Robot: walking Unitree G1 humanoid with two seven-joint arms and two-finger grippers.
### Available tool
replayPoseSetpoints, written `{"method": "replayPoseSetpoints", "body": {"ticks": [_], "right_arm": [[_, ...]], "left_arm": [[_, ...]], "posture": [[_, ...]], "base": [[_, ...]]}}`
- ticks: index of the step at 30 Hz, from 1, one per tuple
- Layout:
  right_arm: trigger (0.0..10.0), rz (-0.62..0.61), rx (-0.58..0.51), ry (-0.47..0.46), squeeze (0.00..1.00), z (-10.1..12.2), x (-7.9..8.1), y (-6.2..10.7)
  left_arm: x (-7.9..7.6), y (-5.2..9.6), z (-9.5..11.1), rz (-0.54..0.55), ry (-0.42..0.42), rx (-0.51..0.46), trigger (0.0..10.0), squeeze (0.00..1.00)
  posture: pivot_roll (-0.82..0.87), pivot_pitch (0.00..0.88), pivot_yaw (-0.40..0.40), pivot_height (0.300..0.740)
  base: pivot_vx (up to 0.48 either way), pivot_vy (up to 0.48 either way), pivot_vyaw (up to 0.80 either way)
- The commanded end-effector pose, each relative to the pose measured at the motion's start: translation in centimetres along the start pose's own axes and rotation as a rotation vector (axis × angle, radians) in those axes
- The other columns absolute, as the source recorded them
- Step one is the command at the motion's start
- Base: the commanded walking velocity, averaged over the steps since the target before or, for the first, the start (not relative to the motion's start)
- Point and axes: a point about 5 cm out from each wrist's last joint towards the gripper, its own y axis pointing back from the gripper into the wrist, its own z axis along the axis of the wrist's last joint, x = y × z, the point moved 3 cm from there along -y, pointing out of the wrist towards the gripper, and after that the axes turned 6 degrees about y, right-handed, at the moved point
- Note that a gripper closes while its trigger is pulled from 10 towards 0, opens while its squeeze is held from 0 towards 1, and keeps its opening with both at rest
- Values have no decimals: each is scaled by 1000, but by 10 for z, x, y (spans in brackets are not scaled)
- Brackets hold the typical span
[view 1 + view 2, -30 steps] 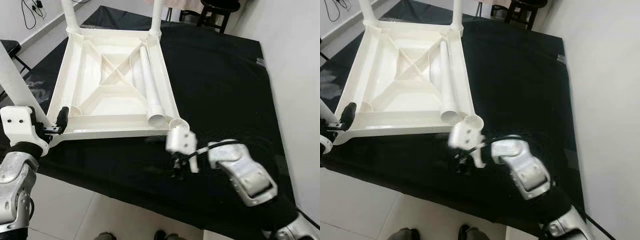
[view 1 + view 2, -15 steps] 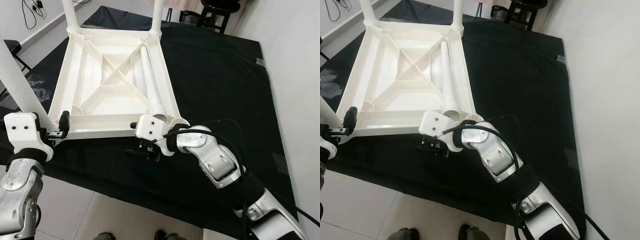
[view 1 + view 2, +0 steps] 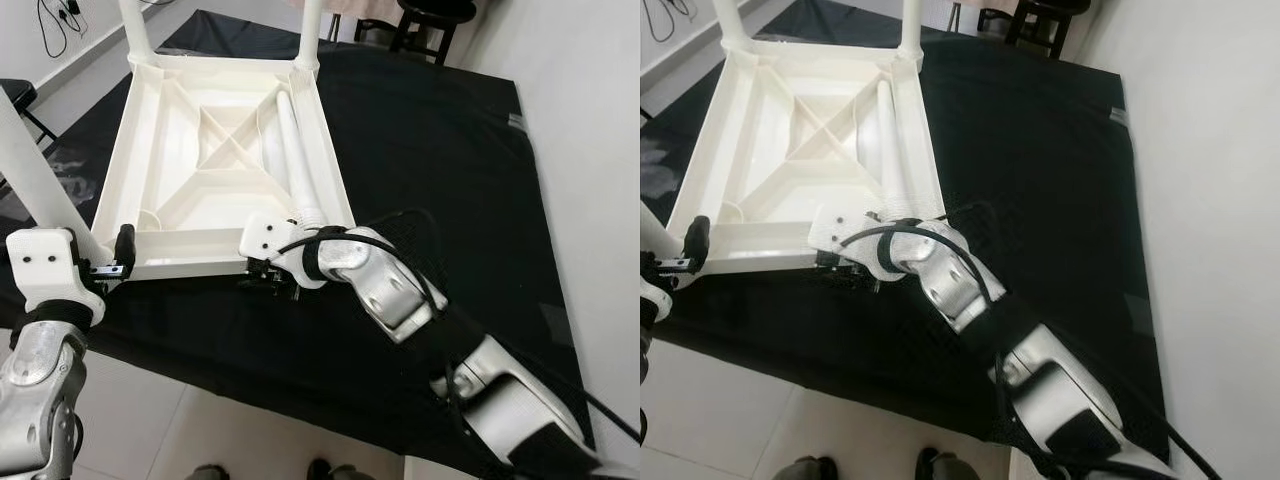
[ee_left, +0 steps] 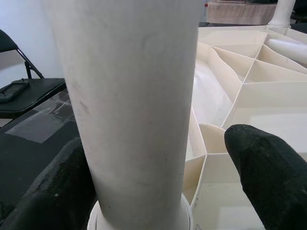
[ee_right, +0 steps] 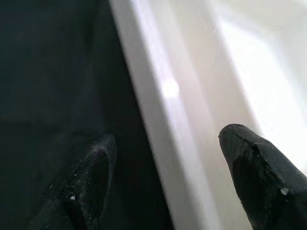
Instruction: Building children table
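The right tool, its arm bent and reaching leftward, has moved further left along the upturned white table's near rim, fingers wide astride it. The left tool stays spread around a table leg at the near-left corner. A loose leg lies inside the frame on the black-covered worktop.

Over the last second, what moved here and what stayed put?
The right hand swung in from the black mat toward the robot's left, reaching the near rim of the upturned white table; its fingers are open astride that rim. The left hand stayed at the near-left table leg, fingers either side of it. The loose leg lying inside the table has not shifted.
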Motion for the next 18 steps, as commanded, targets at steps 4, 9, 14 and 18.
{"method": "replayPoseSetpoints", "body": {"ticks": [4, 9, 14, 18], "right_arm": [[10000, 78, 127, 14, 0, -22, 7, -1], [10000, 293, 277, 10, 0, -56, 17, 18], [10000, 413, 232, 1, 0, -54, 27, 30], [10000, 535, 177, -23, 0, -50, 45, 40]], "left_arm": [[-5, 3, -5, -15, 10, 23, 10000, 0], [-3, 3, -1, -11, 3, 11, 10000, 0], [3, 2, 4, -3, -18, -3, 10000, 0], [12, 1, 13, 9, -46, -22, 10000, 0]], "posture": [[111, 244, -161, 740], [110, 244, -165, 740], [111, 245, -169, 740], [111, 245, -169, 740]], "base": [[0, 0, 0], [0, 0, 0], [0, 0, 0], [0, 0, 0]]}}
